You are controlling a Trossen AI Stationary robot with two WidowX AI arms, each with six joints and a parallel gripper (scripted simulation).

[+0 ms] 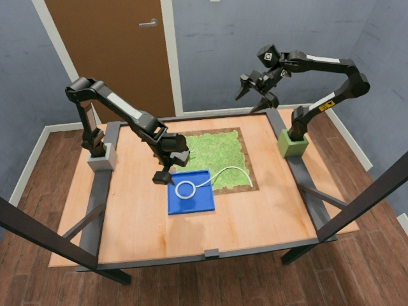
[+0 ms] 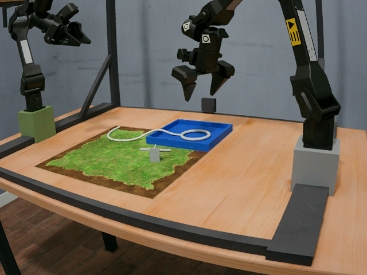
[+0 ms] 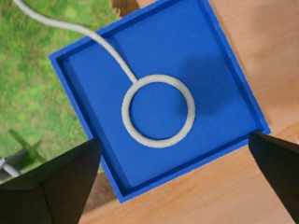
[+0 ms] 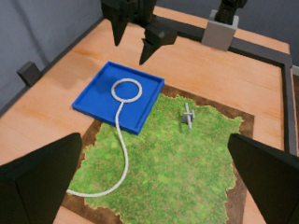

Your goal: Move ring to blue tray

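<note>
The white ring lies flat on the floor of the blue tray point(image 1: 190, 192); its white rope point(image 1: 230, 171) trails over the tray's wall onto the grass mat. It also shows in the exterior view point(image 2: 195, 134), the left wrist view point(image 3: 158, 110) and the right wrist view point(image 4: 126, 90). The small grey stake point(image 2: 154, 153) stands bare on the grass, apart from the ring. My left gripper point(image 2: 202, 83) is open and empty, well above the tray. My right gripper point(image 1: 255, 97) is open and empty, raised high at the far edge of the table.
A green grass mat point(image 1: 215, 156) with a brown border lies beside the tray. Dark frame rails run along the table edges. The arm bases stand on a grey block point(image 1: 102, 161) and a green block point(image 1: 292, 146). A small dark block point(image 2: 208, 104) sits on the rail in front of the tray.
</note>
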